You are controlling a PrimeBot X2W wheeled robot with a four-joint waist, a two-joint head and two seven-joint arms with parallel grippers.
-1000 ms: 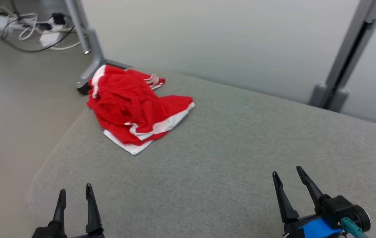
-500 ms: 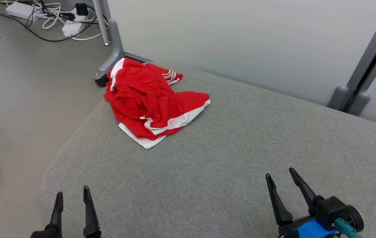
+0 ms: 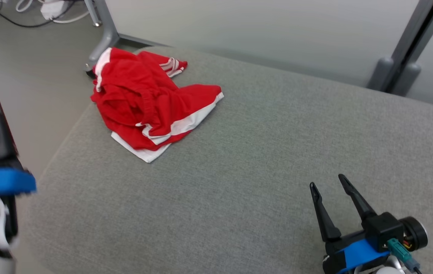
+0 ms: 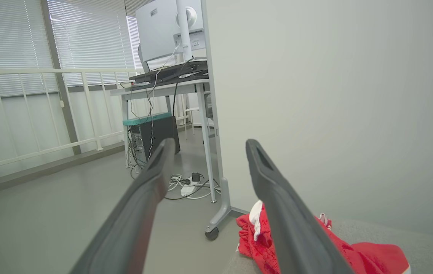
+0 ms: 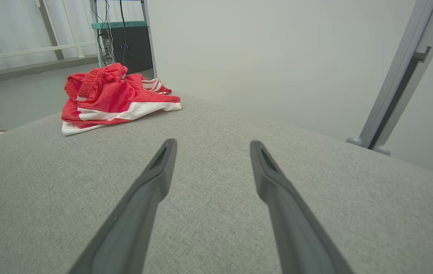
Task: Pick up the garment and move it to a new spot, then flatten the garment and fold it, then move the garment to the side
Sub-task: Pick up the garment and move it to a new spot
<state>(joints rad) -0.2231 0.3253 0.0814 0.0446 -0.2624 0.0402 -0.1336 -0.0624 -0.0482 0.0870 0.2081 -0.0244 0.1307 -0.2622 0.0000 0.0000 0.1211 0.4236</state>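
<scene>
Pincers both stand wide and empty: my left pincer high beside the grey padded bench, my right pincer low over it. Red-and-white garment lies crumpled at the far left corner. I judge every step remains.

The head view looks down from high and fairly near onto the grey cushion, with the red shorts at upper left. The left wrist view, off the cushion's left edge, faces nearly level toward the partition wall and desk. The right wrist view skims low across the cushion. All three share the shorts.
</scene>
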